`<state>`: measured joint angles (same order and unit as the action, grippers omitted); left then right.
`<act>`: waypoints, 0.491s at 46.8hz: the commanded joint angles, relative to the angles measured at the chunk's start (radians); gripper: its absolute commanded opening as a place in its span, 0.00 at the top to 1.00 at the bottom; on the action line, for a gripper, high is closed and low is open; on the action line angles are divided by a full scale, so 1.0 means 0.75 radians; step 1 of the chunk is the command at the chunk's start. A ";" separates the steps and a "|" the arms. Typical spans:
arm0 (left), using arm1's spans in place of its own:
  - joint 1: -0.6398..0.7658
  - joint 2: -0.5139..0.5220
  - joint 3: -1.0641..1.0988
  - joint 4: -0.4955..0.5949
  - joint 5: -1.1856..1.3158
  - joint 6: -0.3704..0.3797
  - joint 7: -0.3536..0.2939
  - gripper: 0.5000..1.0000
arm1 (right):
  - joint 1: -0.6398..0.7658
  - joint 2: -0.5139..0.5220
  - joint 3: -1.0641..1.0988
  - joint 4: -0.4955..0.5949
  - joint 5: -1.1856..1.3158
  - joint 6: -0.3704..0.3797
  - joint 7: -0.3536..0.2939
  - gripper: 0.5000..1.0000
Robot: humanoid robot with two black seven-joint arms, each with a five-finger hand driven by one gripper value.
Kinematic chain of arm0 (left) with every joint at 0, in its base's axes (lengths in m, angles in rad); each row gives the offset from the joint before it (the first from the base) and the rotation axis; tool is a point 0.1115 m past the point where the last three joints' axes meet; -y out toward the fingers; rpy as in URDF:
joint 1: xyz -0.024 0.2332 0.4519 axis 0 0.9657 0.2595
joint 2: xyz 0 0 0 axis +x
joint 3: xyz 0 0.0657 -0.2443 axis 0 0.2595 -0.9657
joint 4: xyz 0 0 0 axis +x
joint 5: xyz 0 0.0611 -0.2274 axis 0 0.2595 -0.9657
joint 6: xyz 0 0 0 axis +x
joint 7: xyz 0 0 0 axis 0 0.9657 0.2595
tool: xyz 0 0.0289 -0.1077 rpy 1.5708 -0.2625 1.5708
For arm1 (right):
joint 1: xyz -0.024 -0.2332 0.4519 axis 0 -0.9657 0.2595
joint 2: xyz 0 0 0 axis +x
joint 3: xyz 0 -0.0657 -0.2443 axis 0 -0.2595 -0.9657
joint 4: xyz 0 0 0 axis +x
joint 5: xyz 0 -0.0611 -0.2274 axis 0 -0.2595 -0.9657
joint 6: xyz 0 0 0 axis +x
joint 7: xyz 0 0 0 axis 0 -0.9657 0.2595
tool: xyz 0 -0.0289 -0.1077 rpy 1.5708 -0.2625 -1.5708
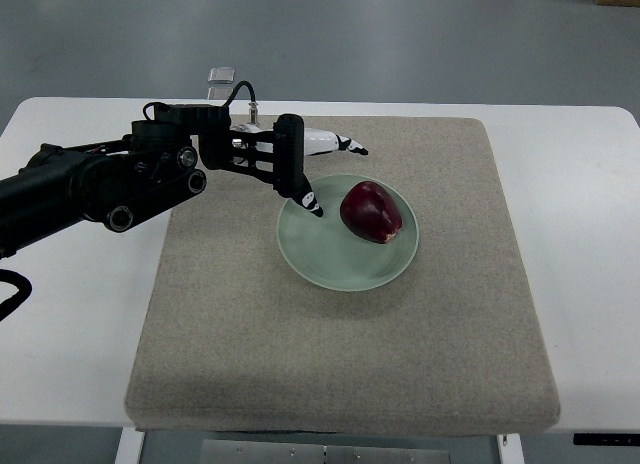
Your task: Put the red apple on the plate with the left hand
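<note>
Fingers (312,206) spread, empty, left hand (300,164); red apple (372,211) just beside, on plate (330,259)

No legible text, label, brand, number or sign is found in the top view. No print is seen on the mat (340,364), the plate (330,259), the table (60,384) or the left hand (300,169). The small object at the far table edge (222,81) cannot be read.
</note>
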<state>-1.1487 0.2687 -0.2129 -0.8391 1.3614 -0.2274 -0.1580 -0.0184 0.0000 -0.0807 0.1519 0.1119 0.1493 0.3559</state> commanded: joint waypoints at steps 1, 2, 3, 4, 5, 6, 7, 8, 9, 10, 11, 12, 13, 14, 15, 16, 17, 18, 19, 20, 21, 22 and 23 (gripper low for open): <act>-0.002 0.000 -0.005 0.080 -0.070 0.001 0.000 0.01 | 0.000 0.000 0.001 0.000 0.000 -0.001 0.000 0.07; -0.002 0.000 -0.005 0.096 -0.105 0.003 -0.002 0.01 | 0.000 0.000 -0.001 0.000 0.000 -0.001 0.000 0.07; -0.002 0.002 -0.005 0.110 -0.140 0.005 -0.002 0.01 | 0.000 0.000 -0.001 0.000 0.000 -0.001 0.000 0.07; -0.002 0.002 -0.005 0.125 -0.179 0.007 -0.002 0.01 | 0.000 0.000 -0.001 0.000 0.000 -0.001 0.000 0.07; -0.002 0.002 -0.003 0.137 -0.225 0.007 -0.002 0.01 | 0.000 0.000 -0.001 0.000 0.000 0.001 0.000 0.07; -0.002 0.004 -0.003 0.145 -0.270 0.007 -0.002 0.01 | 0.000 0.000 -0.001 0.000 0.000 -0.001 0.000 0.07; -0.004 0.004 -0.003 0.155 -0.311 0.007 -0.002 0.01 | 0.000 0.000 -0.001 0.000 0.000 -0.001 0.000 0.07; -0.004 0.006 0.000 0.162 -0.348 0.009 -0.002 0.01 | 0.000 0.000 0.001 0.000 0.000 -0.001 0.000 0.07; -0.004 0.006 0.002 0.168 -0.369 0.009 -0.002 0.01 | 0.000 0.000 -0.001 0.000 0.000 -0.001 0.000 0.07; -0.004 0.008 0.002 0.170 -0.381 0.011 -0.002 0.01 | 0.000 0.000 -0.001 0.000 0.000 -0.001 0.000 0.07; -0.004 0.012 0.002 0.170 -0.389 0.011 -0.002 0.01 | 0.000 0.000 -0.001 0.000 0.000 -0.001 0.000 0.07; -0.004 0.014 0.002 0.170 -0.390 0.013 -0.002 0.01 | 0.000 0.000 -0.001 0.000 0.000 0.001 0.000 0.07; -0.004 0.016 0.002 0.170 -0.392 0.013 -0.002 0.01 | 0.000 0.000 -0.001 0.000 0.000 -0.001 0.000 0.07; -0.004 0.016 0.000 0.172 -0.400 0.015 -0.002 0.01 | 0.000 0.000 -0.001 0.000 0.000 0.001 0.000 0.07; -0.004 0.016 0.000 0.172 -0.404 0.021 -0.002 0.01 | 0.000 0.000 -0.001 0.000 0.000 -0.001 0.000 0.07; -0.004 0.018 -0.002 0.172 -0.406 0.031 -0.002 0.01 | 0.000 0.000 -0.001 0.000 0.000 0.001 0.000 0.07; -0.004 0.016 -0.003 0.172 -0.412 0.041 -0.002 0.01 | 0.000 0.000 -0.001 0.000 0.000 0.001 0.000 0.07; -0.006 0.018 -0.007 0.172 -0.416 0.050 -0.002 0.01 | 0.000 0.000 -0.001 0.000 0.000 0.001 0.000 0.07; -0.006 0.018 -0.007 0.172 -0.418 0.060 -0.002 0.01 | 0.000 0.000 -0.001 0.000 0.000 0.001 0.000 0.07; -0.006 0.018 -0.009 0.172 -0.422 0.070 -0.002 0.01 | 0.000 0.000 -0.001 0.000 0.000 -0.001 0.000 0.07; -0.006 0.018 -0.011 0.172 -0.428 0.078 -0.002 0.01 | 0.000 0.000 -0.001 0.000 0.000 -0.001 0.000 0.07; -0.004 0.018 -0.015 0.172 -0.437 0.088 -0.004 0.01 | 0.000 0.000 -0.001 0.000 0.000 -0.001 0.000 0.07; -0.004 0.018 -0.019 0.174 -0.449 0.095 -0.006 0.01 | 0.000 0.000 -0.001 0.000 0.000 -0.001 0.000 0.07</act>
<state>-1.1532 0.2820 -0.2189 -0.7103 1.0439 -0.1756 -0.1595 -0.0184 0.0000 -0.0813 0.1519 0.1120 0.1497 0.3559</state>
